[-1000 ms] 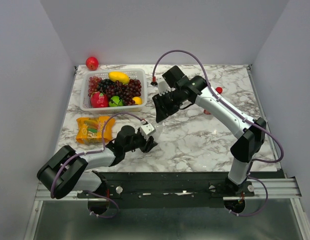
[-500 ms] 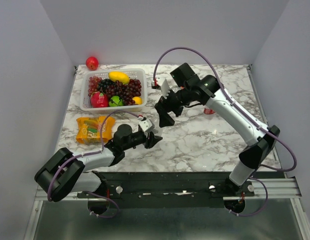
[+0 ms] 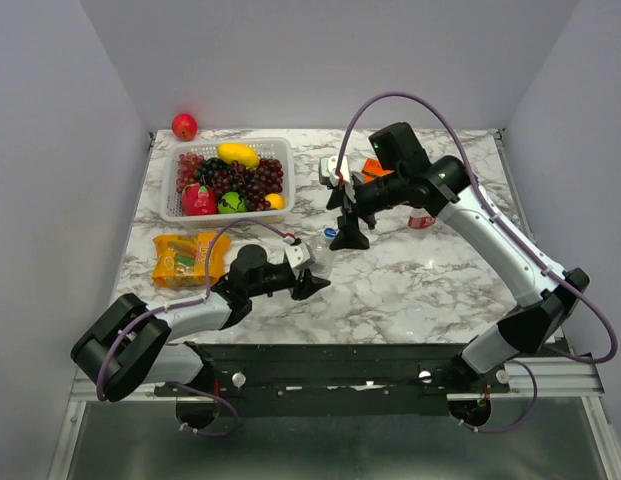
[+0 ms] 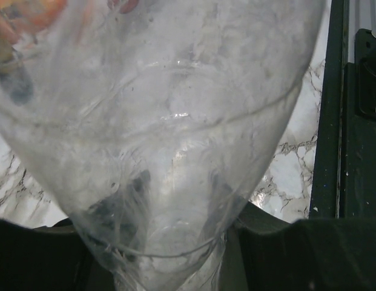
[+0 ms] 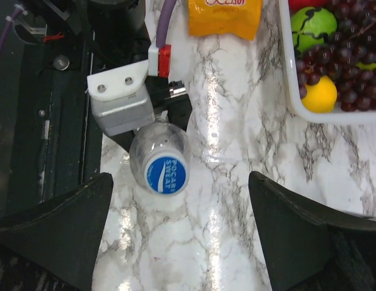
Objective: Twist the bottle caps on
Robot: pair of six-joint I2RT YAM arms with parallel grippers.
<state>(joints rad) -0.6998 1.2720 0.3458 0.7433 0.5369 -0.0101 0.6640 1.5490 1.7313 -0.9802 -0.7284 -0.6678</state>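
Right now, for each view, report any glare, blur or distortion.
Left wrist: the clear bottle fills the frame, soft and close, warping the marble table behind it. Right wrist: sharp on the blue cap, with a bright glare streak on the table. Top external: even light, soft shadows; the bottle barely shows.

Tally of visible items.
- Bottles: two. One clear bottle; one banded bottle, red-and-white, mostly behind an arm, so identification is tentative.
- Blue cap: one.
- White basket: one.
- Yellow fruits in basket: two.
- Orange snack packet: one.
- Loose red apple: one.
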